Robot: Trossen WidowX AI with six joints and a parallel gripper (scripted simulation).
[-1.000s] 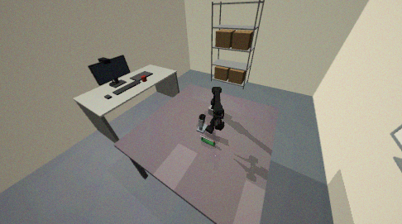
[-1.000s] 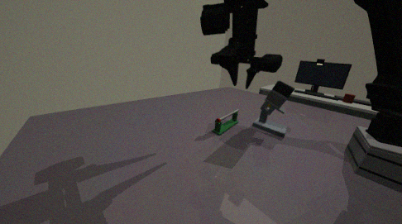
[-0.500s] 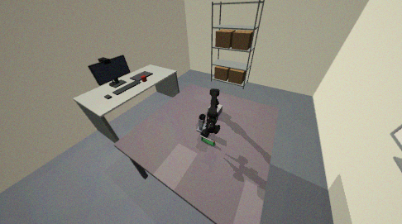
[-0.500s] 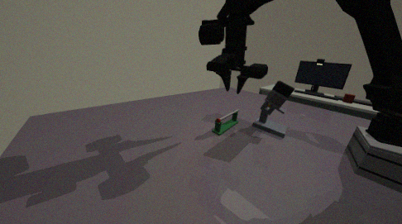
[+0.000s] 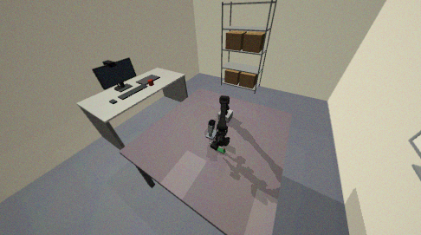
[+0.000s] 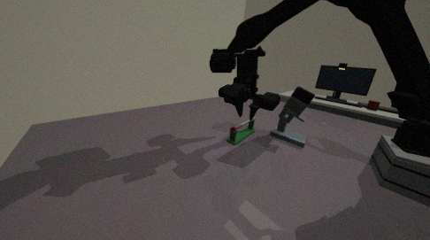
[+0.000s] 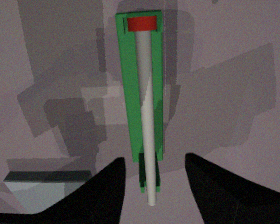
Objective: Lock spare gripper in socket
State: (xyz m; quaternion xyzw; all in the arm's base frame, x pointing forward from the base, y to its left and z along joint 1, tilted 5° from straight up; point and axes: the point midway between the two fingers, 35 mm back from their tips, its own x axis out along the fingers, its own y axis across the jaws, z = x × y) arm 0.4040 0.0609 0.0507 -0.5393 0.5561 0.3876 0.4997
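Lengthwise, pin (image 6: 244,124) (image 7: 147,100) between open fingers (image 6: 252,112)

No words, labels, brand names, numbers or signs can be read anywhere in the three views.
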